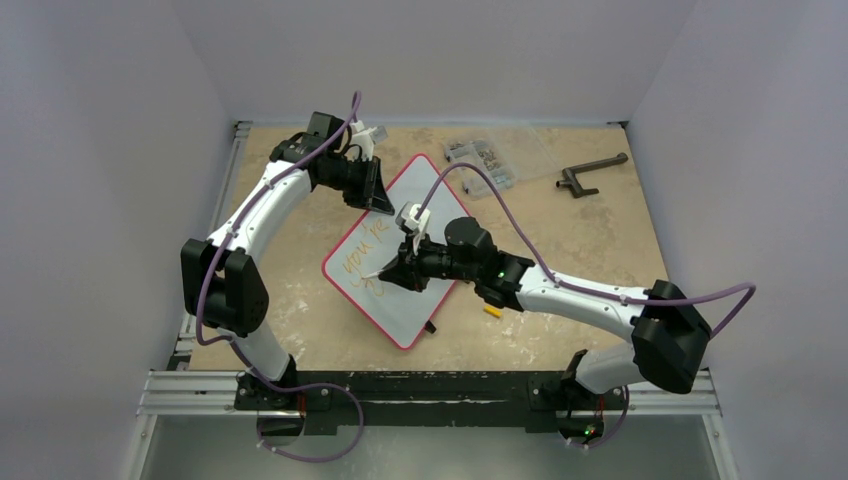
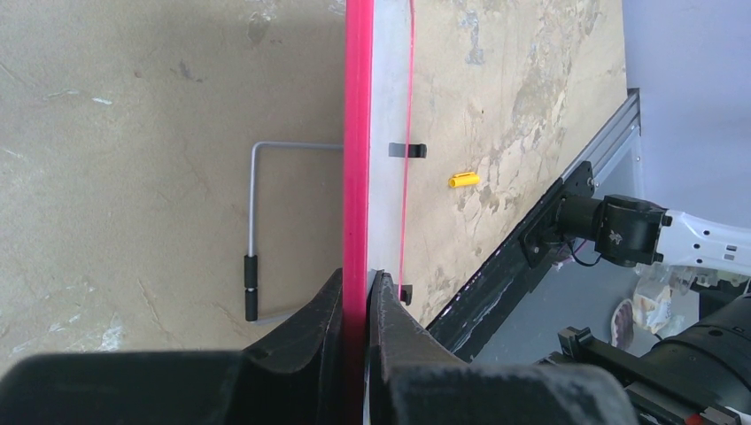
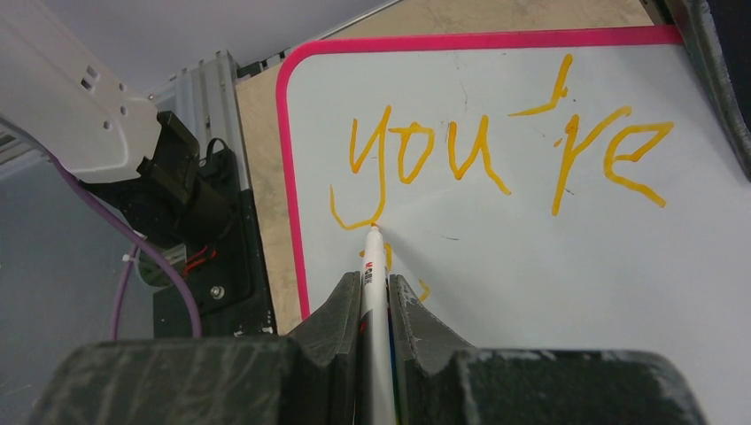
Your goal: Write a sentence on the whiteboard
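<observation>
Orange-yellow handwritten words (image 3: 485, 142) reading "you're" top the flat, red-rimmed white whiteboard (image 1: 395, 310) held askew above the tan tabletop (image 1: 600, 230), my left gripper (image 2: 359, 276) clenched on its rim to steady it while my right gripper (image 3: 375, 282) grasps the slim white marker (image 3: 375, 257), tip set just under the "y".

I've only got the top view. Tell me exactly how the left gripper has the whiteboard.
Observer: The left gripper is shut on the red rim of the whiteboard, which runs edge-on between its two fingers.
Operator: Now give me the pen tip's spot.
Observer: The right gripper is shut on the marker. Its tip sits at the tail of the "y" in the sentence, with small orange strokes of a second line beside it.
</observation>
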Action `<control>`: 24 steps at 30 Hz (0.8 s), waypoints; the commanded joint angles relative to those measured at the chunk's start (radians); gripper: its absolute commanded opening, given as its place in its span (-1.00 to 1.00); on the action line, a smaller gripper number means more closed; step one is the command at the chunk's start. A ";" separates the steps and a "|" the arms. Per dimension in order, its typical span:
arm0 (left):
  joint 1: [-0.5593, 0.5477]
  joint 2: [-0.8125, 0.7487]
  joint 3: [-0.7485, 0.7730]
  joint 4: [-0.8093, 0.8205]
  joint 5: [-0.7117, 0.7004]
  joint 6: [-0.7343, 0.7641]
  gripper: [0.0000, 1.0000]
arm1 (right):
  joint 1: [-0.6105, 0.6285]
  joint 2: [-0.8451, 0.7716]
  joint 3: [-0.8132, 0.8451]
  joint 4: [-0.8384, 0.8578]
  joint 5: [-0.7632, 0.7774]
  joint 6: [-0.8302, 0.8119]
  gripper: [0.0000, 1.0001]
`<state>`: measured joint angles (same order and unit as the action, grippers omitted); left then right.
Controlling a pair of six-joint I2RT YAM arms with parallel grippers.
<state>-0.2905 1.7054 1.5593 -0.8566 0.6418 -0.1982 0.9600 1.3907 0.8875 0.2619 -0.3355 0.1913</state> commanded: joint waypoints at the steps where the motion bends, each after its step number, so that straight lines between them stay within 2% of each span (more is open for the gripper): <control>1: -0.002 -0.009 -0.002 -0.031 -0.180 0.054 -1.00 | -0.002 -0.008 -0.012 0.022 0.044 -0.004 -1.00; 16: -0.002 -0.012 -0.004 -0.031 -0.180 0.054 -1.00 | -0.003 -0.033 -0.007 -0.043 0.105 -0.029 -1.00; 24: -0.002 -0.013 -0.005 -0.030 -0.180 0.054 -1.00 | -0.003 -0.103 0.017 -0.016 0.027 -0.014 -1.00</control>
<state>-0.2905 1.7050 1.5593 -0.8562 0.6418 -0.1986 0.9611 1.3476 0.8803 0.2199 -0.2813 0.1825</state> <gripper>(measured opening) 0.076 0.090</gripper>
